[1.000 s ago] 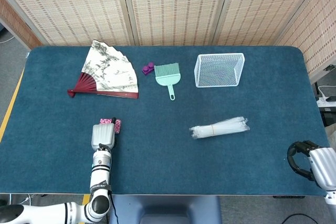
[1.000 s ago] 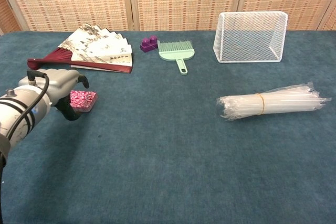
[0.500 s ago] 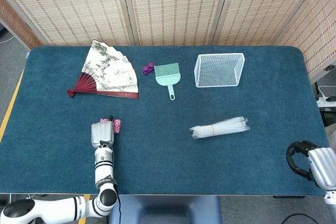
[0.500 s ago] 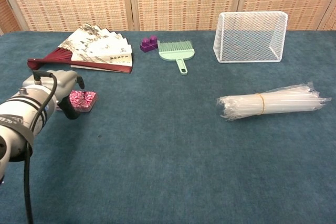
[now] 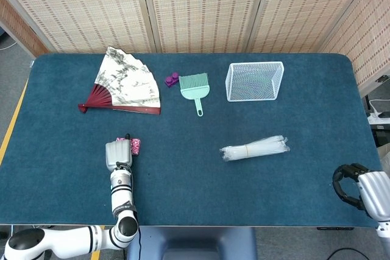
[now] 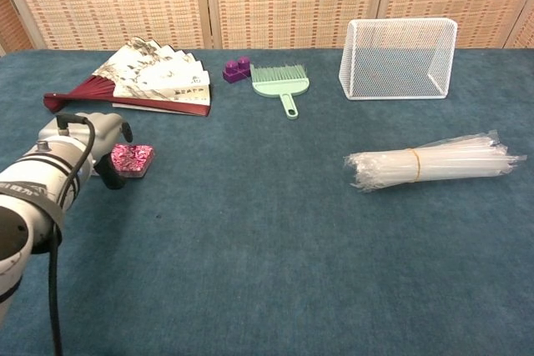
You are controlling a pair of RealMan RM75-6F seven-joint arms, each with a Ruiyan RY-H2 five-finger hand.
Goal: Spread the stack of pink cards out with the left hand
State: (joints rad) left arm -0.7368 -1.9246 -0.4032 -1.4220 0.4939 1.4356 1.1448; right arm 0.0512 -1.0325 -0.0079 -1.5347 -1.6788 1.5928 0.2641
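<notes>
The stack of pink cards (image 6: 133,158) lies flat on the blue table, left of the middle, and shows as a small pink patch (image 5: 135,145) in the head view. My left hand (image 6: 93,143) is right beside its left end. One dark finger reaches over the far side and another (image 6: 109,178) sits at the near side, and they are apart. From above, my left hand (image 5: 119,153) covers the left part of the stack. My right hand (image 5: 356,188) hangs at the table's right front corner with its fingers curled in on nothing.
A painted folding fan (image 6: 150,81) lies open behind the cards. Further right at the back are a purple block (image 6: 236,68), a green brush (image 6: 281,83) and a white wire basket (image 6: 400,57). A bundle of clear straws (image 6: 430,162) lies at mid-right.
My left forearm has swung a little closer to the chest camera and the hand has shifted slightly over the stack. The cards and the right hand have stayed in place.
</notes>
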